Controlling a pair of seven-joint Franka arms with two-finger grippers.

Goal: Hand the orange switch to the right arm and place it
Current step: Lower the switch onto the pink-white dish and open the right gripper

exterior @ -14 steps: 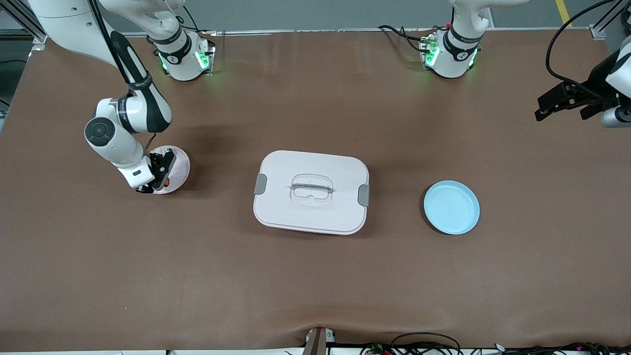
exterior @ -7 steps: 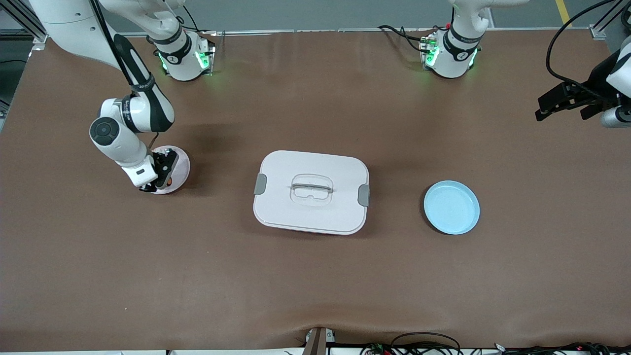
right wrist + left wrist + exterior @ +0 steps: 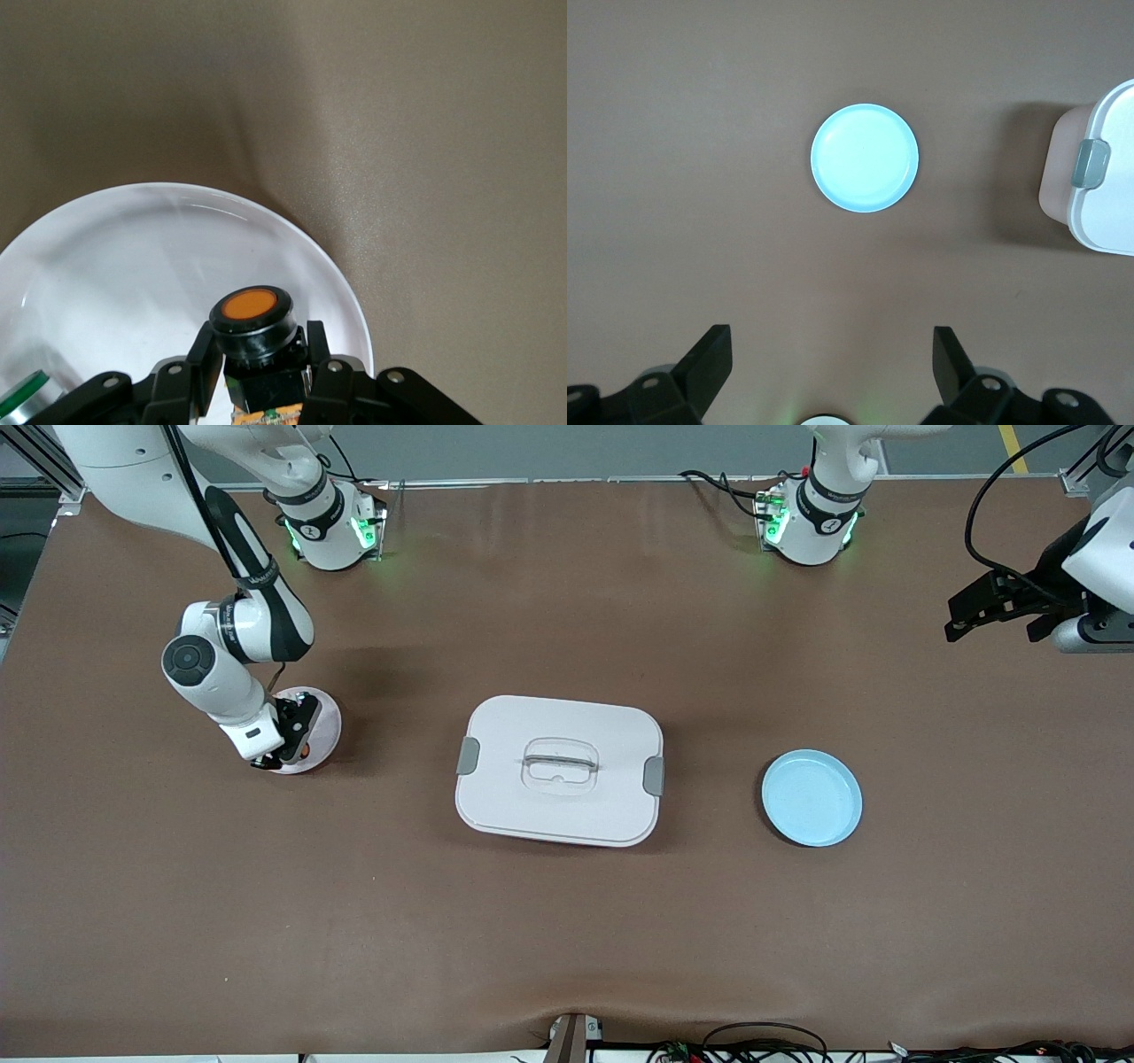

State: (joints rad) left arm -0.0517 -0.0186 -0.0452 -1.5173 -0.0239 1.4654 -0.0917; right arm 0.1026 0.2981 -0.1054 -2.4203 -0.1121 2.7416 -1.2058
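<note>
The orange switch (image 3: 252,319), a stubby black part with a round orange cap, sits between the fingers of my right gripper (image 3: 259,354), which is shut on its black body. The gripper (image 3: 288,748) is low over the small white plate (image 3: 326,722) at the right arm's end of the table. In the right wrist view the switch hangs over the plate's (image 3: 133,257) inside, near its rim. I cannot tell whether it touches the plate. My left gripper (image 3: 997,607) hangs open and empty, high over bare table at the left arm's end (image 3: 833,354).
A white lidded container (image 3: 560,769) with grey clips stands mid-table. A light blue plate (image 3: 811,797) lies between it and the left arm's end. A small clear-green and silver component (image 3: 22,394) rests in the white plate beside my right gripper.
My right gripper has shifted slightly over the white plate, still shut on the switch. My left gripper has drifted a little toward the table's middle.
</note>
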